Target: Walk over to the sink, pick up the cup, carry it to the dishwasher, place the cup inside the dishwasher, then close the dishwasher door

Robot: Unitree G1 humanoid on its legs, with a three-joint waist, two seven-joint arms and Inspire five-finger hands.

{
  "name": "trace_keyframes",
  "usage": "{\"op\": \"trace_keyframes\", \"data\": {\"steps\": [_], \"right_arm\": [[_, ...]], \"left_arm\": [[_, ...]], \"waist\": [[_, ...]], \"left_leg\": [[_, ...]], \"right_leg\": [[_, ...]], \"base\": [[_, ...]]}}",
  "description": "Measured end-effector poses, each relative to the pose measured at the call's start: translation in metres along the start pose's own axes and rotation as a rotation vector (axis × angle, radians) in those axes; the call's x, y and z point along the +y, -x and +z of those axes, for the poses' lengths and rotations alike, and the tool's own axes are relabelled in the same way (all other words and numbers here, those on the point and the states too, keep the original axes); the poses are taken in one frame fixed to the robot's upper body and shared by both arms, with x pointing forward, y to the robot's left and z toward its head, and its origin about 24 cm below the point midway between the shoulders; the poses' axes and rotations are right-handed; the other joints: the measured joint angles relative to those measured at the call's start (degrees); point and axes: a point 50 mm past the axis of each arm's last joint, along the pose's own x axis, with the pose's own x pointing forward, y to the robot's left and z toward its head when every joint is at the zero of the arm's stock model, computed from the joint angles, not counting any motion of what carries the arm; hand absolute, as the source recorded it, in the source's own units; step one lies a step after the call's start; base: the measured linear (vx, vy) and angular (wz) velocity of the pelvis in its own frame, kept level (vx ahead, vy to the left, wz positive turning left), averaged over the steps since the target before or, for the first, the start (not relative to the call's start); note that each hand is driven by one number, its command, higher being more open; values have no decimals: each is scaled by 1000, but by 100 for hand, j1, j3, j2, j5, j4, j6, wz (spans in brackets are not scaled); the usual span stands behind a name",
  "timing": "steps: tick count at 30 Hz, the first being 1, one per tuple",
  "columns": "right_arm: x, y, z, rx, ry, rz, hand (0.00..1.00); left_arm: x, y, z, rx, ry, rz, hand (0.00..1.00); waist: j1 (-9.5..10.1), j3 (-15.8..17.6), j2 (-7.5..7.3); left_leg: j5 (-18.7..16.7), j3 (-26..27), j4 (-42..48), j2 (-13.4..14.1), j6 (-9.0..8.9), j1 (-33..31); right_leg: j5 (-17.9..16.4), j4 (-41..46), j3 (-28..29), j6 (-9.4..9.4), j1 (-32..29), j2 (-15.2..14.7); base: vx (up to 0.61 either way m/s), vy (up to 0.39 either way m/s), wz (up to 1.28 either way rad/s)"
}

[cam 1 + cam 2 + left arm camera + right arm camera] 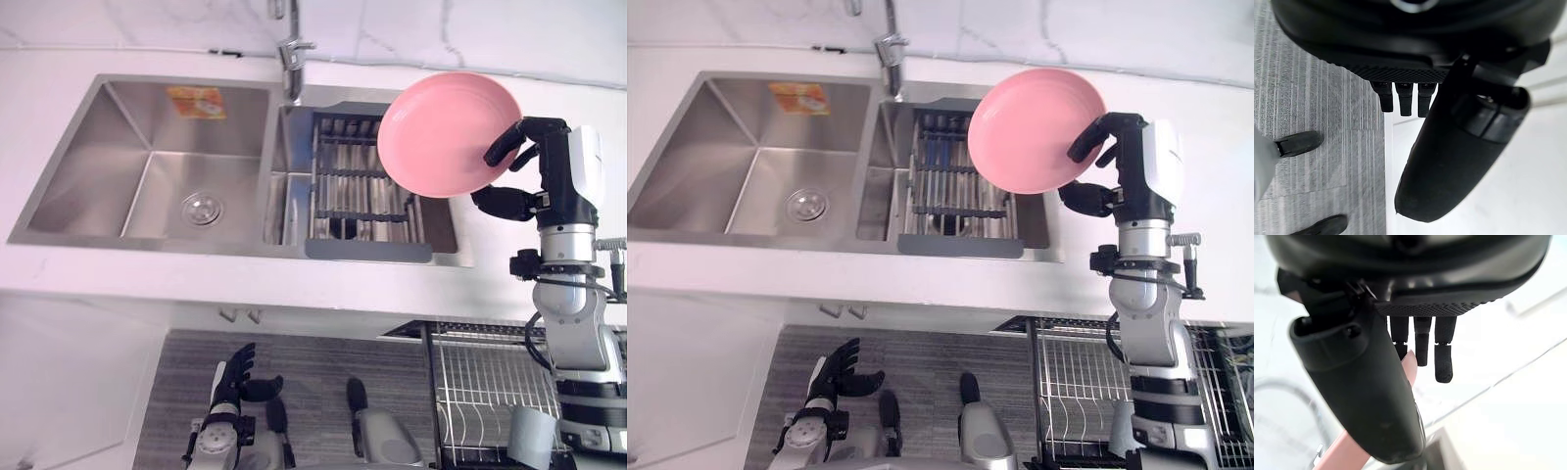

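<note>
— Holding what, on the right?
— Gripping a pink plate (449,134) by its rim in the right hand (545,171). Fingers (505,145) curled over the edge, thumb pressed against the underside. From the right wrist, just a pink edge pinched between thumb and fingers.

— Held where?
— Up in the air and tilted, hollow side facing upward and to the left. Hanging over the right end of the sink (147,127), above the far right corner of the slatted rack (362,208) sitting in the right-hand basin.

— And around the sink?
— Sunk into a white counter (196,284). At the middle of the sink's far edge, a faucet (291,54). In the floor of the left basin, a round drain (202,209). On that basin's far wall, an orange sticker (196,101).

— On the left?
— Hanging low, beneath the counter's front edge and over grey striped floor (313,367), the left hand (233,377). Fingers loose and slightly spread, thumb out to the side. Holding nothing.

— Anything below the counter on the right?
— Pulled out under the right end of the front edge, a wire dishwasher rack (480,382), directly beneath the right arm and well below the plate.
</note>
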Motion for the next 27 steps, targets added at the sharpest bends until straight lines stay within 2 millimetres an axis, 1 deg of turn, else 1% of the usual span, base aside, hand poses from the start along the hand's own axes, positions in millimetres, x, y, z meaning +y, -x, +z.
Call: {"op": "trace_keyframes", "data": {"steps": [2,4,5,8,10,11,12,13,14,15,16,17,18,19,20,21,22,23,24,25,26,27], "right_arm": [[-5,9,-1,20,-13,-33,30],[-6,17,-2,44,-40,-51,30],[-6,20,-2,52,-46,-55,30],[-3,35,-6,105,-68,-64,30],[-2,47,-13,156,-66,-60,30],[-2,53,-16,185,-66,-61,30],[-2,60,-20,216,-66,-63,30],[-4,69,-25,261,-61,-73,30],[-5,74,-28,283,-57,-79,30],[-7,81,-32,313,-45,-85,30],[-11,89,-36,344,-25,-89,30],[-15,92,-39,357,-8,-95,30],[-16,94,-41,370,-3,-98,30],[-18,98,-43,389,7,-106,30],[-21,110,-49,449,22,-121,30],[-21,114,-51,474,25,-126,30],[-20,122,-55,522,26,-129,30],[-18,126,-57,544,25,-129,30],[-16,134,-60,587,23,-127,30],[-13,142,-63,626,18,-119,30],[-11,146,-64,646,16,-116,30],[-9,154,-66,681,10,-109,30]], "left_arm": [[1,0,-3,13,2,6,90],[3,0,-4,18,7,15,90],[4,0,-4,18,8,18,90],[7,0,-5,22,12,31,90],[8,0,-6,28,11,31,90],[8,1,-7,33,12,33,90],[9,0,-9,41,11,36,90],[11,0,-9,43,7,40,90],[11,-1,-9,43,6,40,90],[12,-1,-9,46,3,42,90],[13,0,-10,47,2,45,90],[15,2,-16,68,6,54,90],[14,4,-19,82,15,55,90],[11,5,-20,87,21,50,90],[5,7,-23,94,36,39,90],[4,8,-24,99,39,37,90],[1,8,-24,99,43,33,90],[1,8,-24,99,44,32,90],[-1,8,-23,97,41,25,90],[-3,8,-23,97,38,18,90],[-4,8,-23,99,34,12,90],[-7,7,-23,101,33,1,90]], "waist": [[-114,-14,-23],[-143,-17,-28],[-161,-17,-28],[-275,-24,-40],[-314,-23,-42],[-311,-22,-44],[-316,-23,-45],[-360,-25,-36],[-367,-27,-40],[-395,-38,-58],[-427,-48,-66],[-420,-106,-39],[-455,-149,45],[-471,-181,94],[-469,-281,269],[-478,-293,289],[-496,-299,299],[-512,-299,303],[-562,-301,315],[-633,-284,338],[-664,-272,361],[-690,-241,413]], "left_leg": [[-127,245,124,6,12,52],[-216,492,191,8,27,129],[-240,570,205,6,31,149],[-400,1024,366,-32,68,178],[-536,1302,554,-46,93,167],[-606,1447,682,-3,129,161],[-676,1579,815,40,158,146],[-722,1666,936,110,191,97],[-744,1703,973,147,194,76],[-773,1726,1034,179,176,77],[-853,1766,1161,222,91,104],[-1062,1916,1420,299,-73,94],[-1116,1936,1490,364,-120,44],[-1137,1961,1516,437,-139,7],[-1148,2014,1525,541,-161,-2],[-1144,2038,1524,568,-165,2],[-1116,2146,1509,602,-214,27],[-1113,2213,1498,619,-222,36],[-1099,2307,1455,633,-228,39],[-1069,2318,1419,627,-217,42],[-1068,2315,1404,623,-215,51],[-1063,2308,1363,613,-207,85]], "right_leg": [[69,-11,250,37,-6,46],[137,-34,501,78,-17,89],[156,-46,572,86,-19,98],[292,-121,1027,182,-112,161],[365,-122,1174,226,-190,171],[401,-148,1050,190,-226,152],[311,-186,777,13,-235,82],[186,5,318,-171,-335,-22],[114,277,94,-280,-460,-98],[-30,794,-191,-405,-589,-197],[-297,1281,-542,-373,-644,-280],[-489,1190,-695,-164,-616,-284],[-461,1077,-679,-202,-605,-191],[-420,945,-674,-191,-589,-110],[-289,730,-553,-241,-571,31],[-246,705,-501,-269,-582,88],[-153,681,-404,-241,-629,206],[-125,655,-348,-249,-650,243],[-50,580,-251,-251,-690,291],[-3,547,-175,-236,-718,323],[17,532,-143,-230,-716,337],[45,504,-54,-213,-718,359]], "base": [[15,45,-55],[2,40,-61],[-15,47,-75],[-46,57,-73],[-52,53,-76],[-47,40,-73],[-49,17,-59],[-29,0,-41],[-36,-27,-26],[6,-65,-19],[25,-127,-48],[44,-119,-51],[32,-90,-51],[56,-51,-43],[92,-41,-45],[105,-60,-65],[79,-43,-50],[74,-30,-62],[91,3,-51],[91,11,-44],[91,15,-39],[76,13,-32]]}}
